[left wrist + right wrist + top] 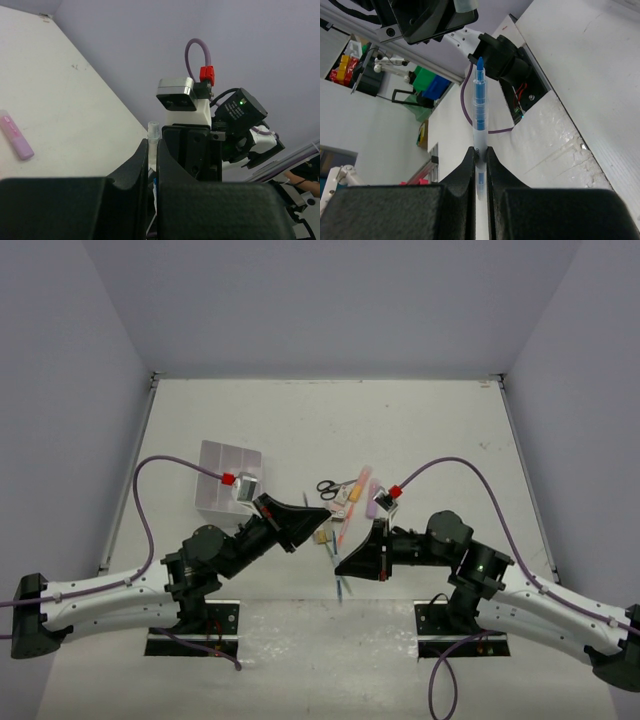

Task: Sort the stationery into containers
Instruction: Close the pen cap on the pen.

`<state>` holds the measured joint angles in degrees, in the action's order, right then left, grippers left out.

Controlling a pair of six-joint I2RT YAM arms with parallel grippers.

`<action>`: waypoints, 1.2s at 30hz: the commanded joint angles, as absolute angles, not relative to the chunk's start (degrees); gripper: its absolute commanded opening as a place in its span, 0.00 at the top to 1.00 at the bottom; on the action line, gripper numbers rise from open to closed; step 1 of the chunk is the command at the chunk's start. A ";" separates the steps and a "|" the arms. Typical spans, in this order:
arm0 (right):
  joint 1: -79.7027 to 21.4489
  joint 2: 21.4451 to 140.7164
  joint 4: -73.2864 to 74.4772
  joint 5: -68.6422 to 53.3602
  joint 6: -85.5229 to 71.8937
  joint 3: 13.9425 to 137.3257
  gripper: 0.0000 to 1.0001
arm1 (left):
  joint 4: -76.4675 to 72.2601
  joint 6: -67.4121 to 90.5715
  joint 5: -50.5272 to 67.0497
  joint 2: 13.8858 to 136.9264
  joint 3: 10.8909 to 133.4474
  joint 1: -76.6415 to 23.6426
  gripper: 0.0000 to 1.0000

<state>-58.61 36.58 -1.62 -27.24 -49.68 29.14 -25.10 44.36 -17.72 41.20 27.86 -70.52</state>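
top view: left claw (pixel 325 512) and right claw (pixel 338 565) point at each other over the near middle of the table (pixel 420 420), tips close together, left one slightly farther back. can't tell jaw gap from here. a thin blue pen (pixel 342 588) sticks out from under the right claw toward the near edge. clear organiser box (pixel 220 465) sits left of centre, just behind the left wrist. the rest of the stationery lies in a loose cluster behind the claws: scissors (pixel 328 487), lilac bar (pixel 371 502), tan eraser (pixel 322 536). all of it is on the table, outside the box.

left wrist view: left claw (pixel 152 145) jaws together, only a thin slit between them. a small clear cap (pixel 153 130) stands in that slit, pinched between the fingertips. the right arm's wrist camera (pixel 176 95) faces it just beyond. lilac bar (pixel 19 141) lies flat on the table off to the left.

right wrist view: right claw (pixel 480 150) clamped on the blue pen (pixel 480 107), clear barrel between the pads, bare blue tip pointing away toward the left claw. clear cap (pixel 465 5) pokes out of that claw at the top edge, apart from the pen tip.
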 commanded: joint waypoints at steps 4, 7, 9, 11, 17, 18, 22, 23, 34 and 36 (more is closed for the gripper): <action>-58.89 35.49 1.78 -24.35 -47.37 32.65 1.00 | -31.11 45.44 -15.62 42.67 28.08 -70.51 1.00; -58.96 35.58 2.20 -24.15 -47.46 32.96 1.00 | -32.30 45.69 -15.18 43.19 27.52 -70.49 1.00; -58.94 35.46 2.20 -23.95 -47.46 32.96 1.00 | -32.70 45.66 -14.98 43.56 27.60 -70.54 1.00; -58.89 35.42 2.65 -23.72 -47.28 33.05 1.00 | -32.87 45.79 -14.85 43.96 27.69 -70.58 1.00; -58.89 34.91 3.24 -23.35 -47.07 33.30 1.00 | -33.29 46.30 -14.59 44.86 27.06 -70.58 1.00; -58.89 34.77 3.37 -23.24 -47.04 33.43 1.00 | -33.43 46.44 -14.59 44.96 26.81 -70.58 1.00; -58.90 34.14 4.51 -22.88 -46.60 33.83 1.00 | -33.49 46.49 -15.17 44.75 26.22 -70.50 1.00; -58.89 34.10 4.57 -22.85 -46.51 33.84 1.00 | -33.49 46.49 -15.28 44.66 26.19 -70.56 1.00; -58.89 33.81 6.32 -21.53 -45.88 34.69 1.00 | -34.01 47.19 -14.63 45.33 26.09 -70.58 1.00; -58.93 34.28 6.38 -21.62 -45.52 35.08 1.00 | -34.32 47.33 -14.41 45.53 26.06 -70.58 1.00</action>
<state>-58.61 33.75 6.36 -23.21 -46.90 31.35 -30.83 46.57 -15.09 45.07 26.37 -70.52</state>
